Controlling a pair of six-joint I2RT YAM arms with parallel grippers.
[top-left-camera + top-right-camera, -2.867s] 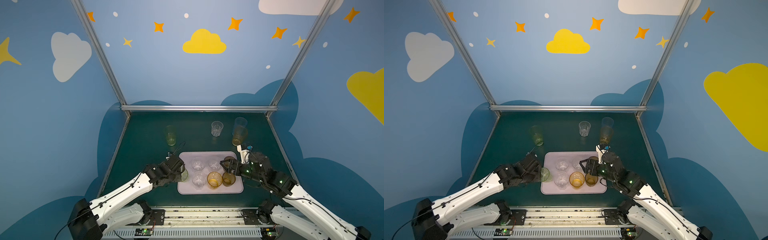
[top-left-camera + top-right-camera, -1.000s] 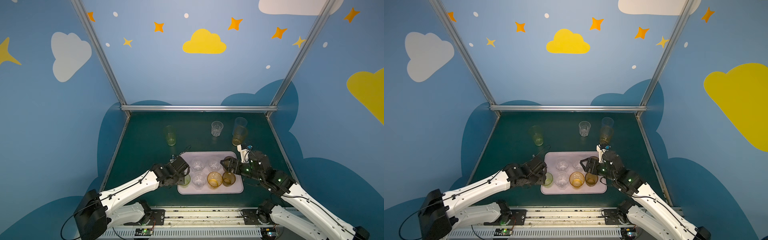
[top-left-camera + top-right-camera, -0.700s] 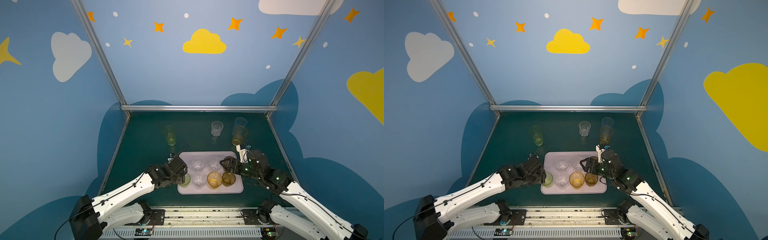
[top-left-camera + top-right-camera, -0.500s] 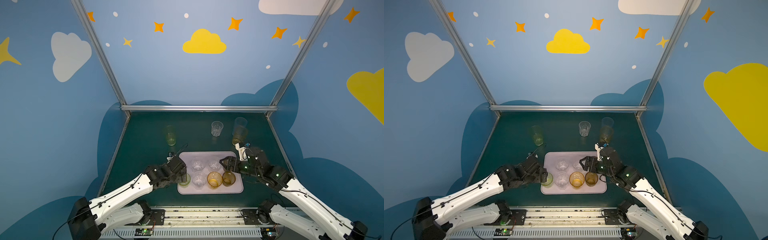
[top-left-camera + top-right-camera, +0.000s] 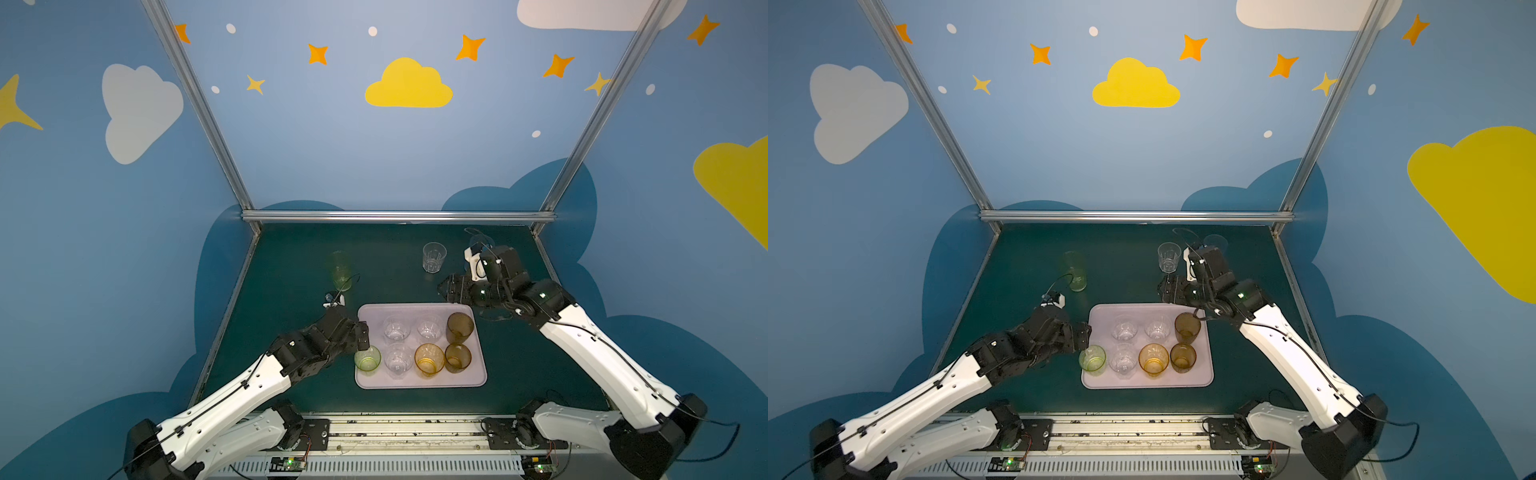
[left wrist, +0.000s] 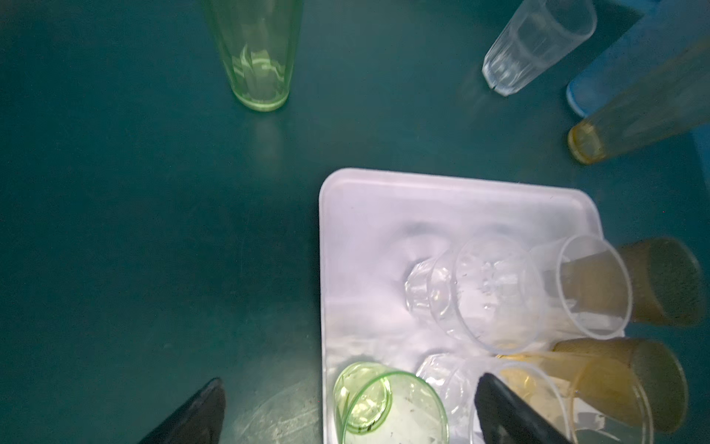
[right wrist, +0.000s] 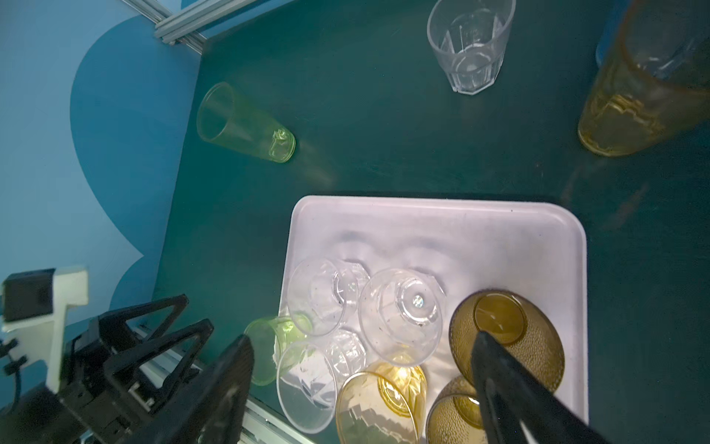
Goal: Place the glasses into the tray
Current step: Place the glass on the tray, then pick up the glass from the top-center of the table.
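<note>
I see the tray [image 5: 419, 383] lying flat on the green table [image 5: 286, 266], towards the near side and a little right of the middle. Seven glasses stand in it.

The near row holds, from left to right:
- a short green glass [image 5: 368, 358]
- a clear glass [image 5: 397, 360]
- an amber glass [image 5: 429, 359]
- a brown glass [image 5: 458, 358]

The far row holds two more clear glasses [image 5: 397, 328] and, at its right end, a second brown glass [image 5: 460, 327].

My left gripper [image 5: 360, 337] hangs at the tray's left edge, just beside the short green glass, with its jaws spread wide. In the left wrist view the glass shows between the two black fingers [image 6: 192, 415], and neither one presses on it.

My right gripper [image 5: 445, 290] hovers over the table just past the tray's far right corner. Its jaws are also wide apart and hold nothing.

Four glasses stand upright on the table beyond the tray:
- A tall green glass [image 5: 340, 270] is to the far left, apart from the tray.
- A fourth clear glass [image 5: 434, 257] is further back, right of the middle.
- A tall amber glass [image 7: 630, 100] is at the far right and shows clearly in the right wrist view.
- A pale blue glass [image 5: 1217, 241] is just behind the amber one.

In both top views my right arm covers most of the amber and pale blue glasses.
</note>
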